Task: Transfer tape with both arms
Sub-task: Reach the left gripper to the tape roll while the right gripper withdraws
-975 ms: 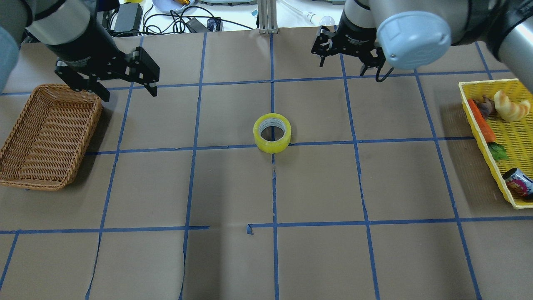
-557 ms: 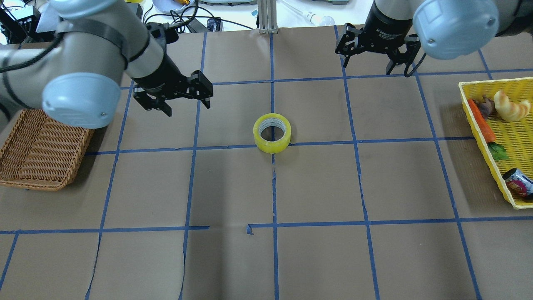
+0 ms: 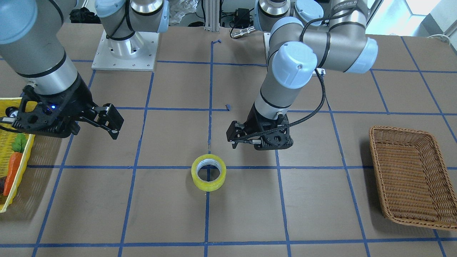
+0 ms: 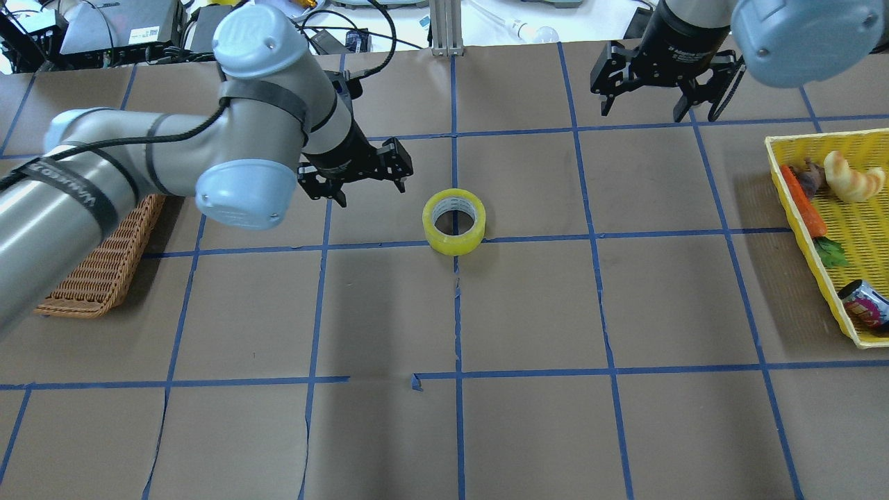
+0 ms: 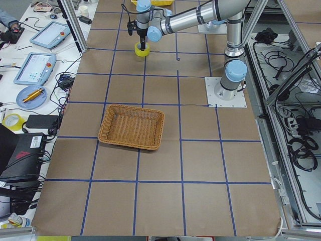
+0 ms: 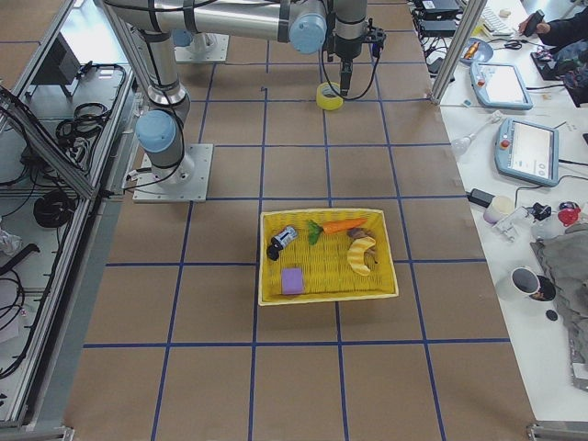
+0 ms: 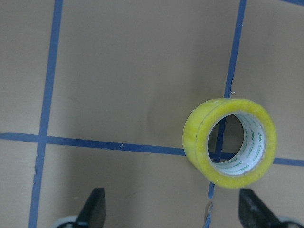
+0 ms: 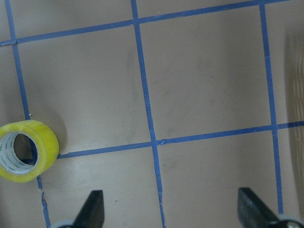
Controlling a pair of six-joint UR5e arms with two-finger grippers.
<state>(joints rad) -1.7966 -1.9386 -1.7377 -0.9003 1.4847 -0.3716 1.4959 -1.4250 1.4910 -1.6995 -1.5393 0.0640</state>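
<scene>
Reaching for the pickup is the step in hand, nothing grasped yet. Overhead view, left to right: wicker basket (image 4: 104,271) by the left edge of the table (image 4: 528,312), partly hidden under the left arm (image 4: 139,167). That arm stretches in from the left edge toward the middle, and the left gripper (image 4: 373,194) hangs above the paper just beside the tape (image 4: 453,222), on its left and a little toward the far edge, not touching. Jaws wide apart and empty; the left wrist view shows both fingertips (image 7: 95,211) with only bare paper between them and the roll off to the right of their midline. Tape lies flat, hole up, at the middle of the table on a crossing of the blue grid lines (image 4: 590,236), well apart from every edge. The right gripper (image 4: 640,112) is up near the far edge, right of centre, well apart from the roll, jaws also spread and empty. Yellow basket (image 4: 819,136) sits at the right edge holding a carrot (image 4: 802,201), a croissant (image 4: 851,177) and a can (image 4: 865,302). My read: task is barely begun. Next the left gripper needs to shift right until the roll sits on its midline, drop, and pinch the ring wall or span the roll, then lift for a pass to the right gripper. Off-centre closing would likely shove the roll sideways.
</scene>
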